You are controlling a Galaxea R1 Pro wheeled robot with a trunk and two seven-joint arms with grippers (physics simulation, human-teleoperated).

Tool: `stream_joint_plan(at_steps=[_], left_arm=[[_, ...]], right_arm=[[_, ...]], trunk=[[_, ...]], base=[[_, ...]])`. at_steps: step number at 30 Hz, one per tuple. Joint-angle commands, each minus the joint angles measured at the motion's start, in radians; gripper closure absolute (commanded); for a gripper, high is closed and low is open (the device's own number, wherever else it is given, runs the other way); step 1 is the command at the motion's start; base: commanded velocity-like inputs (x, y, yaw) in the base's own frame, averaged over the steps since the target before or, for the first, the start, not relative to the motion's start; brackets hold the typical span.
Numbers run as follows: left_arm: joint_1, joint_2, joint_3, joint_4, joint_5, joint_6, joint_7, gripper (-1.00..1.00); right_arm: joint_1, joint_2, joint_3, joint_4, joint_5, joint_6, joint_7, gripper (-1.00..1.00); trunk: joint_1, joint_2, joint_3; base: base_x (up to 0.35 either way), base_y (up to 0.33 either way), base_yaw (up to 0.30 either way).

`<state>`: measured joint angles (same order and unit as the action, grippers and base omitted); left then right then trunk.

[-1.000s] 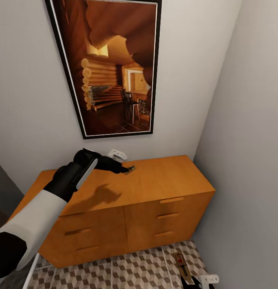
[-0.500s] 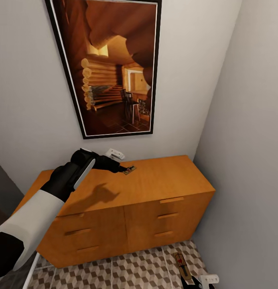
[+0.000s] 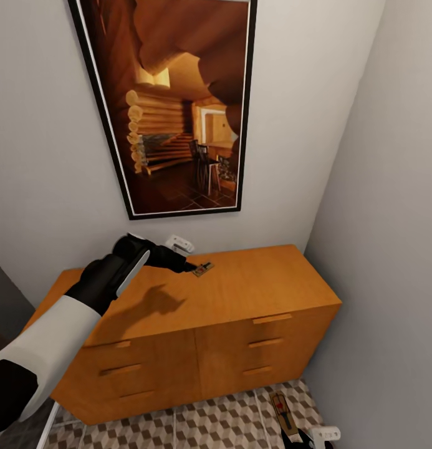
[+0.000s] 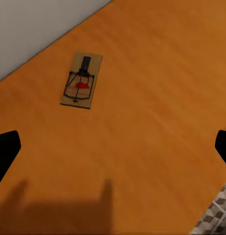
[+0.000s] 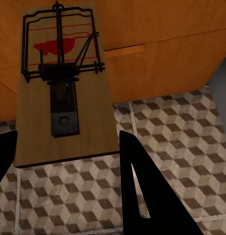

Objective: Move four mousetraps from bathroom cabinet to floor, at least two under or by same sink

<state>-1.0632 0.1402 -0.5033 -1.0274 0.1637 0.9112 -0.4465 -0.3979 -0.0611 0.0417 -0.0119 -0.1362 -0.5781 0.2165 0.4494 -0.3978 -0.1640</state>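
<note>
Two mousetraps are in view. One trap [image 4: 82, 80] lies flat on the cabinet [image 3: 253, 287] top near the back wall; in the head view it sits at the tip of the left gripper [image 3: 194, 268]. From the left wrist, the fingers stand wide apart, the trap well beyond them and not yet between them. The second trap [image 5: 61, 83] is clamped by one short end in the right gripper [image 5: 64, 161], held low over the floor [image 5: 181, 147] in front of the cabinet drawers.

Each trap looks like a thin, stiff wooden board, probably very light, with a wire frame and a red mark on top. It lies flush on smooth wood, so it may slide when nudged (a grip across the board's long edges, clear of the wire, seems safest).

Around this is a narrow corner: plain grey-white walls, a large framed picture [image 3: 172, 106] of a log interior above the cabinet, and cube-patterned tiles below.
</note>
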Motion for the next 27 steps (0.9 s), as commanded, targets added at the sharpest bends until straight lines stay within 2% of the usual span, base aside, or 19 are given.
stream_joint_plan(at_steps=[1, 6, 12, 13, 15, 17, 18, 27], left_arm=[[-0.001, 0.001, -0.007, 0.002, 0.010, 0.006, 0.005, -1.00], [-0.001, 0.001, -0.028, 0.012, 0.011, 0.004, 0.005, -1.00], [-0.001, 0.001, -0.032, 0.016, 0.011, 0.001, 0.005, -1.00], [-0.001, 0.001, -0.033, 0.016, 0.011, -0.010, 0.004, -1.00], [-0.001, 0.001, -0.033, 0.017, 0.011, -0.020, -0.001, -1.00], [-0.001, 0.001, -0.033, 0.019, 0.011, -0.033, -0.019, -1.00], [-0.001, 0.001, -0.033, 0.026, 0.011, -0.042, -0.048, -1.00], [-0.001, 0.001, -0.032, 0.032, 0.010, -0.049, -0.073, -1.00]], right_arm=[[-0.001, 0.000, 0.004, 0.001, -0.014, -0.002, 0.009, 1.00], [0.000, 0.000, 0.004, 0.001, -0.014, -0.001, 0.009, 1.00], [0.081, 0.000, 0.004, 0.001, -0.014, -0.002, 0.007, 1.00], [0.111, 0.000, 0.004, 0.001, -0.015, -0.002, 0.007, 1.00], [0.126, 0.000, 0.004, 0.001, -0.015, -0.003, 0.006, 1.00], [0.140, 0.000, 0.004, 0.001, -0.015, -0.002, 0.006, 1.00], [0.150, 0.000, 0.004, 0.001, -0.016, -0.002, 0.006, 1.00], [0.157, 0.000, 0.004, 0.001, -0.016, -0.001, 0.006, 1.00]], trunk=[[0.001, -0.002, -0.002], [0.001, -0.002, -0.002], [0.001, -0.002, -0.002], [0.001, -0.002, -0.002], [0.001, -0.002, -0.002], [0.001, -0.002, -0.002], [0.001, -0.002, -0.002], [0.001, -0.002, -0.002]], base=[[0.020, 0.008, 0.000], [0.007, 0.003, 0.000], [0.000, 0.000, 0.000], [0.000, 0.000, 0.000], [0.000, 0.000, 0.000], [0.000, 0.000, 0.000], [0.000, 0.000, 0.000], [0.000, 0.000, 0.000]])
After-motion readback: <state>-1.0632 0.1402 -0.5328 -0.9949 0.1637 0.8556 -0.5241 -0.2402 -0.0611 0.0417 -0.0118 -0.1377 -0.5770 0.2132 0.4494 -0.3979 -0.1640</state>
